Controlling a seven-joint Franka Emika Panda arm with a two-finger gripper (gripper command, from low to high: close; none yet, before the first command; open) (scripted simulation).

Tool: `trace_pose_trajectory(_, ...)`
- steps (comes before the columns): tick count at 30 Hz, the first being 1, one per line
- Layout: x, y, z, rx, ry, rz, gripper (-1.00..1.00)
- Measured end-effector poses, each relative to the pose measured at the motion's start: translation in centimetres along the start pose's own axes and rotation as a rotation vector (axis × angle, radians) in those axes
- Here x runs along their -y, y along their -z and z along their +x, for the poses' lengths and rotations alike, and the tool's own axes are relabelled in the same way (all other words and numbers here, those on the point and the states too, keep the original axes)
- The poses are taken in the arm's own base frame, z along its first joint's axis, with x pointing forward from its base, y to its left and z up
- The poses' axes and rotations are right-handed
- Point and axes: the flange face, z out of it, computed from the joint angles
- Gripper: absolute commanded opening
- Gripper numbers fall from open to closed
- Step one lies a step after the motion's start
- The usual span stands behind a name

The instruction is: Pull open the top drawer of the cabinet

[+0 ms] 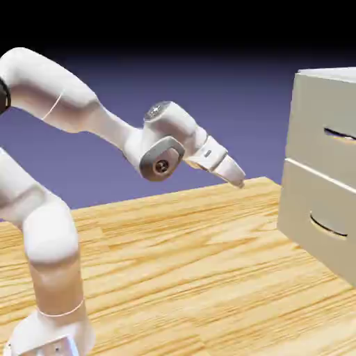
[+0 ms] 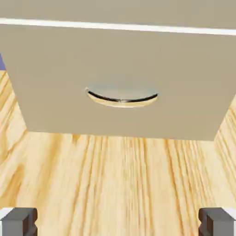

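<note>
Blue-violet backdrop, wooden table: top drawer awaits the arm

In the exterior view, the gripper points down short of the cabinet; the top drawer sits closed above the lower front.

The hand view shows spread, empty fingers facing the lower handle. Approach seems the current step; next, rise toward the upper handle.

Before me stretches a pale wooden bench with streaky golden grain; directly on it stand my own white base and the beige cabinet.
</note>
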Motion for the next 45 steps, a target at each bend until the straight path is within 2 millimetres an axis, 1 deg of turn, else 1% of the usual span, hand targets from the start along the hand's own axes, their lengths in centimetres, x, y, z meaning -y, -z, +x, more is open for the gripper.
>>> trace_pose_trajectory(4,3.4,2.7,1.2,-0.044,0.316,0.070,0.00)
trace_pose_trajectory(7,5.5,4.9,2.0,-0.091,0.547,0.112,0.00)
trace_pose_trajectory(13,8.6,9.3,3.8,-0.217,0.986,0.162,0.00)
trace_pose_trajectory(16,9.7,11.4,4.8,-0.292,1.193,0.167,0.00)
trace_pose_trajectory(20,10.5,14.0,6.3,-0.399,1.454,0.150,0.00)
trace_pose_trajectory(24,10.7,16.0,8.0,-0.509,1.699,0.105,0.00)
trace_pose_trajectory(27,10.7,17.2,9.5,-0.590,1.872,0.051,0.00)
trace_pose_trajectory(32,10.1,18.1,12.0,-0.710,2.139,-0.075,0.00)
trace_pose_trajectory(36,9.4,18.0,14.2,-0.786,2.336,-0.205,0.00)
trace_pose_trajectory(40,8.6,17.0,16.3,-0.836,2.522,-0.358,0.00)
trace_pose_trajectory(45,7.7,14.4,18.8,-0.855,2.744,-0.572,0.00)
